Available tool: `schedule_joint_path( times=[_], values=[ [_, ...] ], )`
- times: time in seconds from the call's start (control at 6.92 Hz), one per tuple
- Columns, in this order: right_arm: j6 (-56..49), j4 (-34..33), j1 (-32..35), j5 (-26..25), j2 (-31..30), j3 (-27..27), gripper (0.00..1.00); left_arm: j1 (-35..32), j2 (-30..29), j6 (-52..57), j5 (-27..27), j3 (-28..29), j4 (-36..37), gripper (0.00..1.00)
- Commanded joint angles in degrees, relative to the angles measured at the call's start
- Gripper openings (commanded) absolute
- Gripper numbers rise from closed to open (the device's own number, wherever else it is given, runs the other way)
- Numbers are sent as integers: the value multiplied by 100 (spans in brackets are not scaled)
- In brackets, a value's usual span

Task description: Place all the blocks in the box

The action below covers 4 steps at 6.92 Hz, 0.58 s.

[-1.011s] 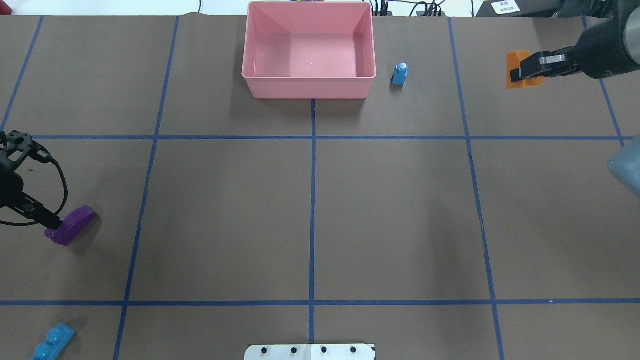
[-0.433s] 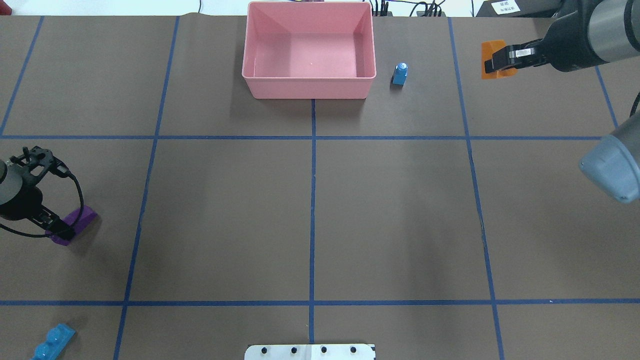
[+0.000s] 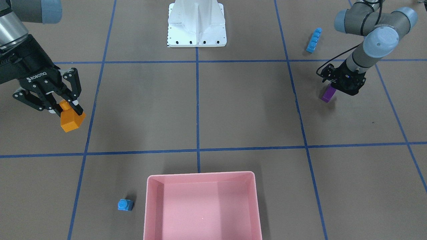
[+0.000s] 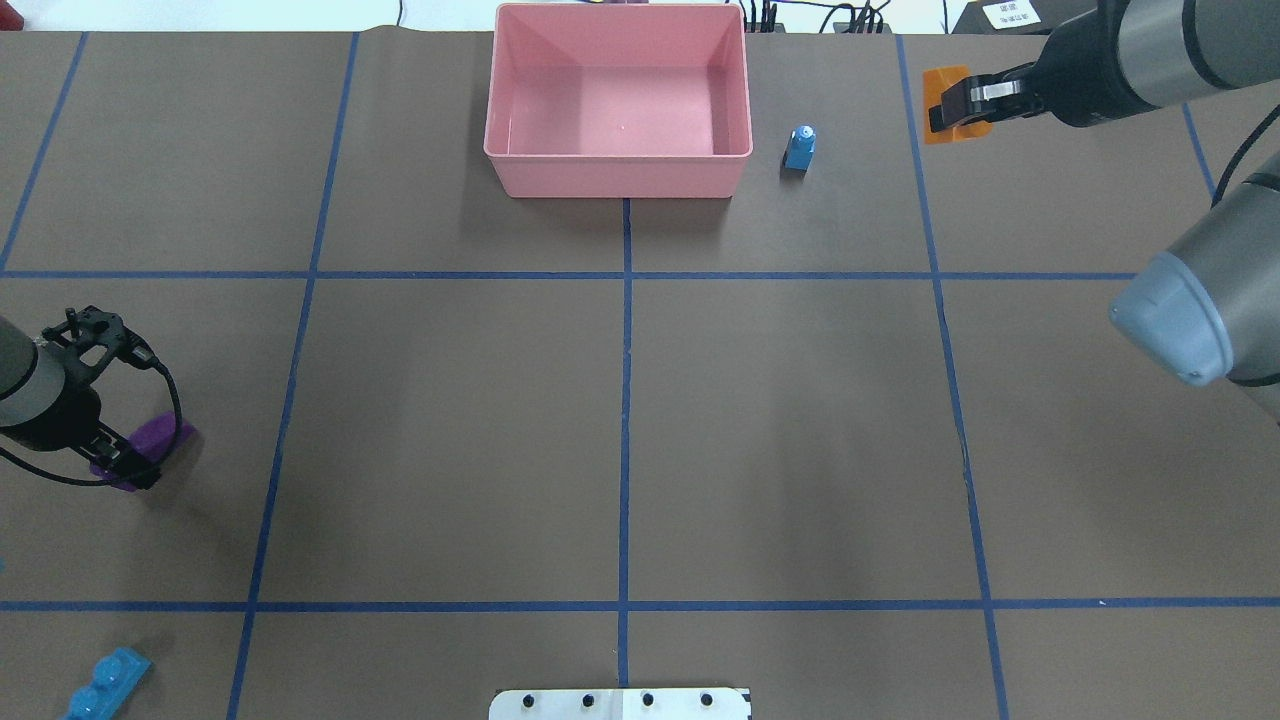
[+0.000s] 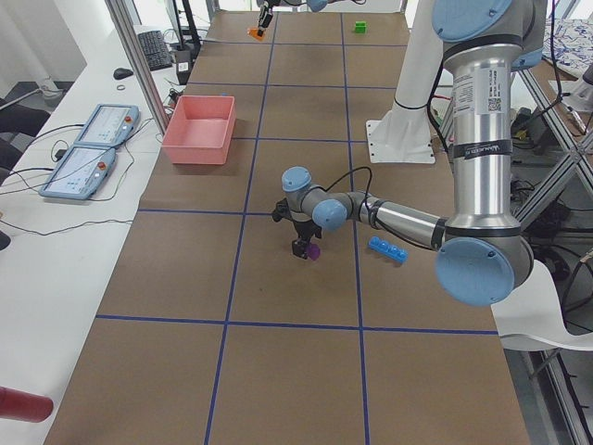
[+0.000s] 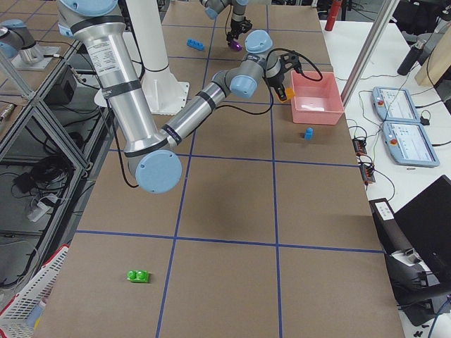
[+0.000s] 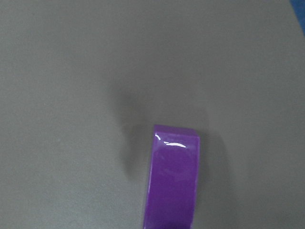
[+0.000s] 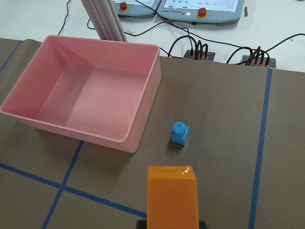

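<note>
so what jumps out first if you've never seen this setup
The empty pink box sits mid-table at the far edge. The right gripper holds the orange block above the table on the robot's right, the small blue cube standing between it and the box. The left gripper is low over the purple block on its left.

Glossy plastic purple block point(image 7: 174, 176) and orange block point(image 8: 172, 195), smooth pink plastic box point(image 8: 145, 109), matt brown paper table cover point(image 4: 800, 400).
</note>
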Motion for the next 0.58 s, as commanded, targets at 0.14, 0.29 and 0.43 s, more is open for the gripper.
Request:
schedule_joint_path(
  times=[0.14,0.29,0.43],
  values=[
    [1,0,-135,-81,176,-201,0,102,-6,-191,62,168,-344,38],
    [1,0,-136,-89,272,-279,0,94,-6,-200,62,107,-344,0],
    [1,0,-136,-107,394,-402,0,85,20,-243,54,45,-344,0]
  ],
)
